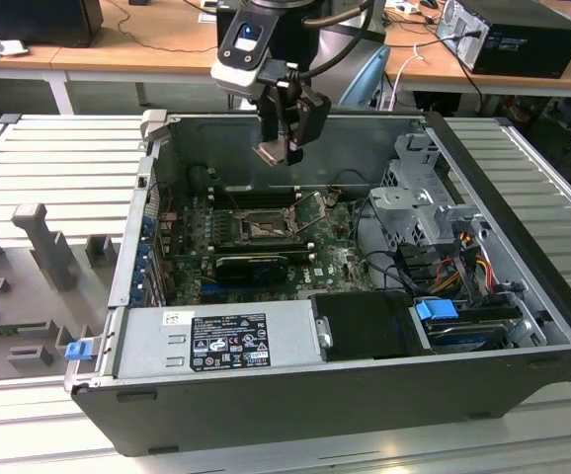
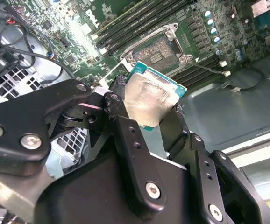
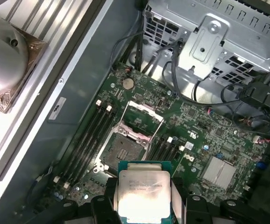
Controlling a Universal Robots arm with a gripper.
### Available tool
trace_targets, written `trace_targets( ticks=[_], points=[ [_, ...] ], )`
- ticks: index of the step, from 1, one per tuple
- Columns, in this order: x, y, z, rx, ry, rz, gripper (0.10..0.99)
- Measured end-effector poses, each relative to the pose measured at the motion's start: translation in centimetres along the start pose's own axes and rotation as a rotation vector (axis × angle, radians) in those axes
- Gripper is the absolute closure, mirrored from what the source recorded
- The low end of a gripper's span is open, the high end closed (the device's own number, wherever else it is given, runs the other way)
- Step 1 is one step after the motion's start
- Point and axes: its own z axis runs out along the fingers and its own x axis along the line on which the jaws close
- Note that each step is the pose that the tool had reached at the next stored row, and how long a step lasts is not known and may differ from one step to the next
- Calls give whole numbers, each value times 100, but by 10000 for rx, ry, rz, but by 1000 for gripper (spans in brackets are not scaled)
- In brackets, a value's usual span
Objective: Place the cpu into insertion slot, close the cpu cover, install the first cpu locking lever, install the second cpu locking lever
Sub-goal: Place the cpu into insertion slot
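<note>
My gripper hangs above the open computer case, over its back wall, shut on the cpu. In both wrist views the cpu shows its silver-grey top and green edge, clamped between the two black fingers. Below it on the green motherboard lies the insertion slot, bare, with its brownish pin field showing. The cpu cover is a thin silvery frame, swung up open at the slot's right side in the exterior view.
Black memory slots flank the socket. A grey power supply box fills the case front, and a metal drive cage with cables stands at the exterior view's right. My arm's round silver base lies outside the case wall.
</note>
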Motion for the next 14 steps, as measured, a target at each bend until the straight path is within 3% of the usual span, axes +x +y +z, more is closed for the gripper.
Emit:
trace_targets(
  ticks=[14],
  points=[
    [-1, -3, 24, -2, -16, 158, 549]
  ],
)
